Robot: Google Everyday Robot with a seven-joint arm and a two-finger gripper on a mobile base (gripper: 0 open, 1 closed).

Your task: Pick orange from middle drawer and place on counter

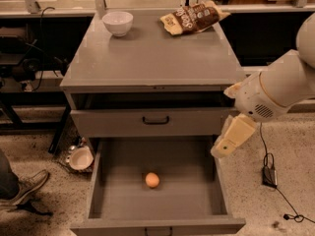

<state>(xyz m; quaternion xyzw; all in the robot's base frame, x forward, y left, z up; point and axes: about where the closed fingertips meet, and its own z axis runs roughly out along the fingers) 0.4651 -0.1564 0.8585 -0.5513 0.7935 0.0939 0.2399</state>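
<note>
The orange (152,180) lies on the bare grey floor of the middle drawer (170,203), which is pulled fully out at the bottom of the grey cabinet. The counter (152,53) is the cabinet's flat grey top. My white arm comes in from the right, and its cream-coloured end with the gripper (230,137) hangs beside the cabinet's right side, just above the drawer's right wall. It is to the right of the orange, higher up, and apart from it.
A white bowl (117,22) and a brown snack bag (192,17) sit at the back of the counter. The narrower drawer with the black handle (155,120) is slightly open above. A dish (80,158), a person's shoe (24,188) and cables (269,176) lie on the floor.
</note>
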